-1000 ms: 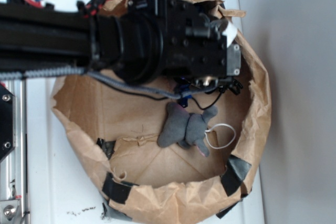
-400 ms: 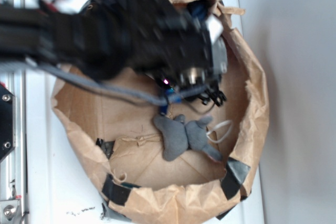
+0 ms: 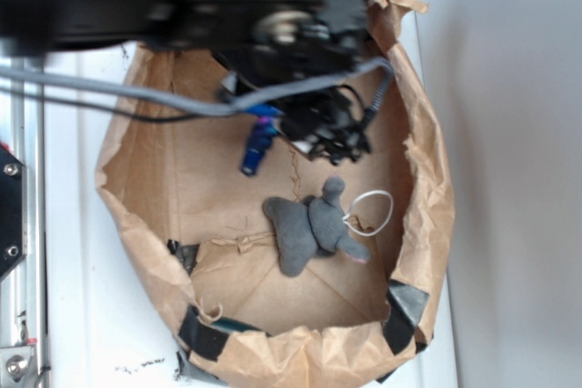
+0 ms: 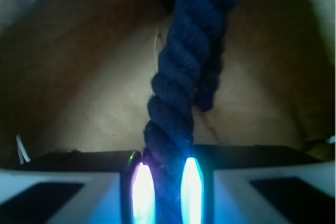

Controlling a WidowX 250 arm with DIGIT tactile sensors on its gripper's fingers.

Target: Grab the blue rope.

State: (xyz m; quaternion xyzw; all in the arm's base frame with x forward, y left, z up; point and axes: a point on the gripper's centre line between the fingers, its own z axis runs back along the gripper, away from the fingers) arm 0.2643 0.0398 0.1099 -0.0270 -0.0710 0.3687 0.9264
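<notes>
The blue rope (image 4: pixel 184 77) is a thick, dark navy twisted cord that fills the middle of the wrist view. It runs up from between my fingers. My gripper (image 4: pixel 167 182) is shut on it, with a glowing pad pressed against each side. In the exterior view a short length of the blue rope (image 3: pixel 256 150) hangs from my gripper (image 3: pixel 265 115) above the brown paper floor, its brighter blue end lowest. The rest of the rope is hidden behind the arm.
A crumpled brown paper bowl (image 3: pixel 438 197) with black tape patches (image 3: pixel 202 332) surrounds the area. A grey plush elephant (image 3: pixel 309 224) lies on its floor, and a white loop (image 3: pixel 371 211) lies beside it. A grey braided cable (image 3: pixel 182 106) and thin black wires (image 3: pixel 341 129) trail under the arm.
The arm has swung toward the top of the exterior view, and the rope now hangs free from the gripper. The elephant has shifted slightly left and turned.
</notes>
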